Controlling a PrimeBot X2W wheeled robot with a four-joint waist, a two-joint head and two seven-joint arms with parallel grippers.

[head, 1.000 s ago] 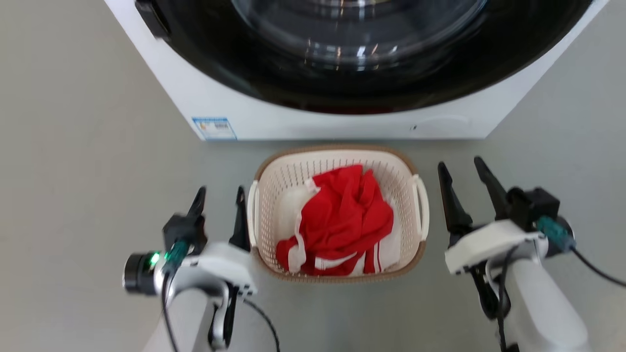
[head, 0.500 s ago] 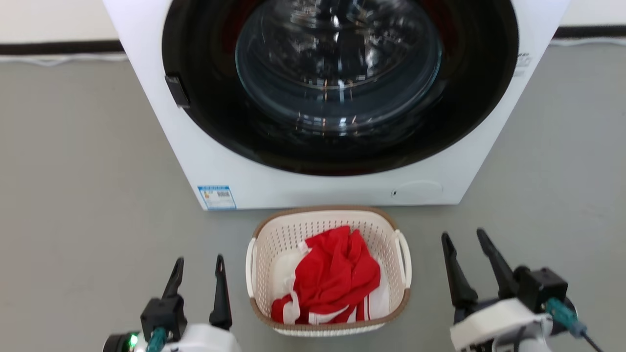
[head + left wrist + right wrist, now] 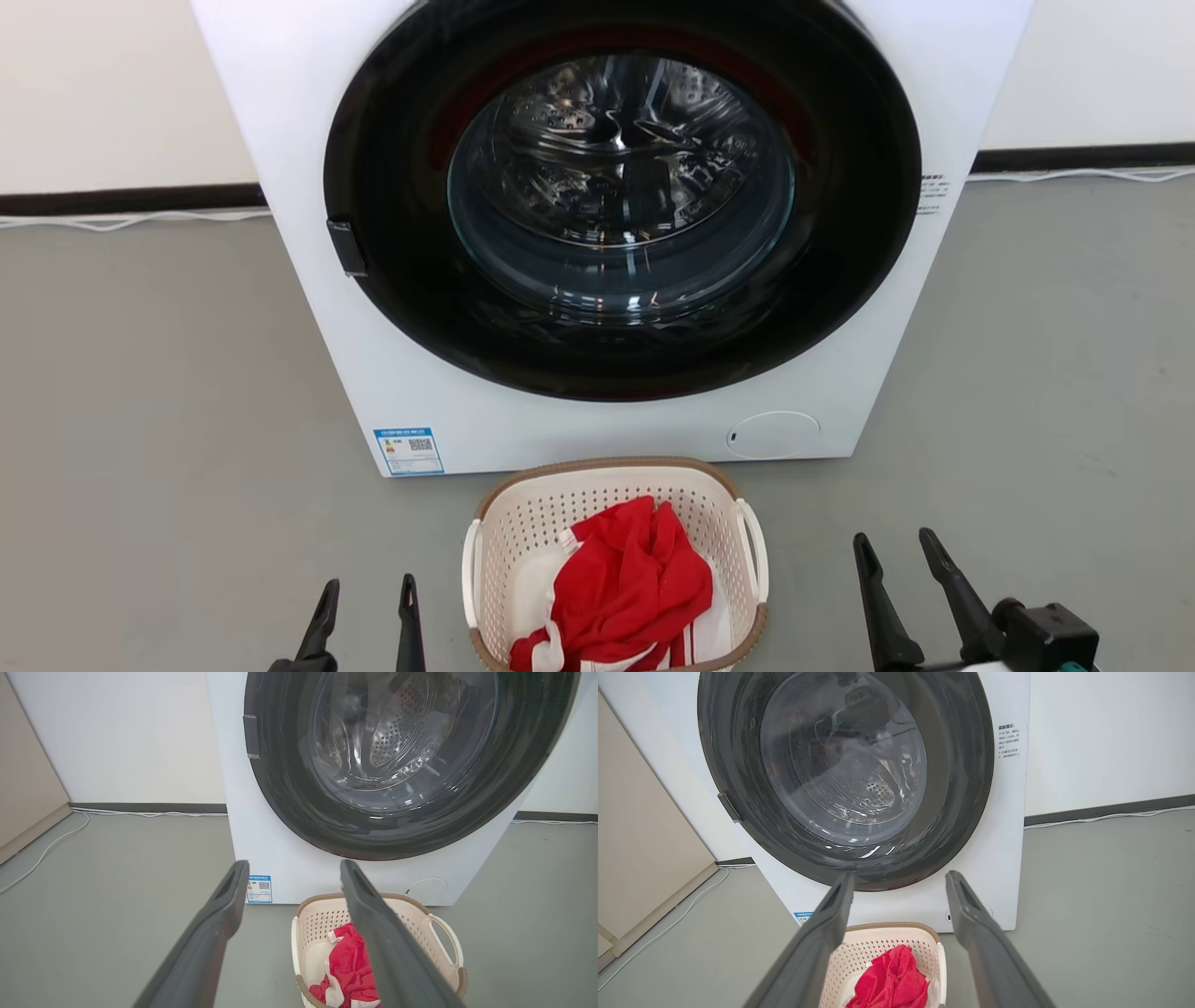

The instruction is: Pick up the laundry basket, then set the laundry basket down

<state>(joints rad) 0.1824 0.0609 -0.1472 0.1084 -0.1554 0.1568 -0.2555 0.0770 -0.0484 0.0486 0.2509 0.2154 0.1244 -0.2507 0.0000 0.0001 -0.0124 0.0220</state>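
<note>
The laundry basket [image 3: 523,532], cream-white and perforated with a brown rim and white side handles, stands on the grey floor just in front of the washing machine. Red and white clothes [image 3: 630,583] lie inside it. My left gripper [image 3: 369,593] is open to the basket's left, apart from it. On the other side my right gripper [image 3: 896,551] is open too, with a wider gap to the basket. In the left wrist view the basket [image 3: 322,914] lies beyond my open fingers [image 3: 219,910]. The right wrist view has the basket [image 3: 859,947] low between its fingers [image 3: 971,910].
The white washing machine [image 3: 411,373] with its round dark glass door [image 3: 621,187] stands directly behind the basket. A white cable [image 3: 46,847] runs along the skirting. A beige cabinet [image 3: 640,858] stands at the left. Grey floor [image 3: 1027,392] lies on both sides.
The head camera has tilted up, so the washer door fills more of the picture and the basket and both grippers sit lower. Both grippers stay open beside the basket.
</note>
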